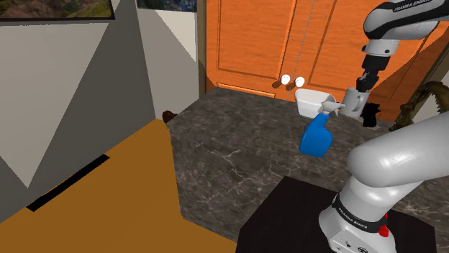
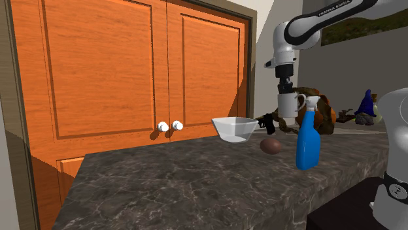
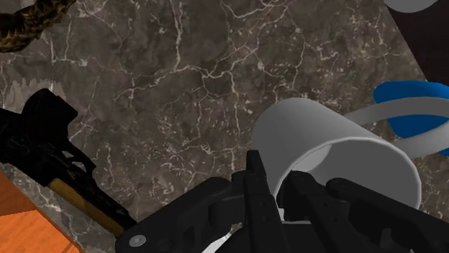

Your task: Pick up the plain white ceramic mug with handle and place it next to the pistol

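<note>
Now the jaws clamp the mug (image 3: 316, 136) by its rim, clear of the counter (image 3: 180, 86). Presumably it is bound for the pistol (image 3: 50, 151).

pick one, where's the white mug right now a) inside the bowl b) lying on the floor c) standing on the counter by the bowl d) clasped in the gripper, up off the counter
d: the gripper clasps the mug by its rim, and it hangs above the counter.

countertop (image 2: 183, 176): was dark, white-veined marble, smooth. cabinet doors (image 2: 104, 65): were orange grained wood. mug (image 3: 316, 133): looked matt white. spray bottle (image 2: 307, 147): looked glossy blue plastic. pistol (image 3: 39, 140): looked matt black.
</note>
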Robot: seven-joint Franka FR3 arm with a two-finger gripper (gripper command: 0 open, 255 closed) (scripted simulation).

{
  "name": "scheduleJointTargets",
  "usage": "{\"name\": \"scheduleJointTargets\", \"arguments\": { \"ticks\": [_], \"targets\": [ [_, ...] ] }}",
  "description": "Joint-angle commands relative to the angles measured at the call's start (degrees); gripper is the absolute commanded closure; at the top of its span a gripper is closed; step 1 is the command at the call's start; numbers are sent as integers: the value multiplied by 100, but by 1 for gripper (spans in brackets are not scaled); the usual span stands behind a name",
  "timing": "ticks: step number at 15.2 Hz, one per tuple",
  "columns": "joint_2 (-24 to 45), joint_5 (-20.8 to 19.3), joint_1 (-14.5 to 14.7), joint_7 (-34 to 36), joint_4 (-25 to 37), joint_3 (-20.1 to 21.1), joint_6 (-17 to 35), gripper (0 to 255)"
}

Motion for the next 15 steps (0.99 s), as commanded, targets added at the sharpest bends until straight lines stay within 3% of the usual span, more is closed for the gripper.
{"name": "scheduleJointTargets", "arguments": {
  "ticks": [1,15],
  "targets": [
    [22,-26,-8,6,-150,-47,175,255],
    [368,-147,0,7,-965,-398,1336,255]
  ]
}}
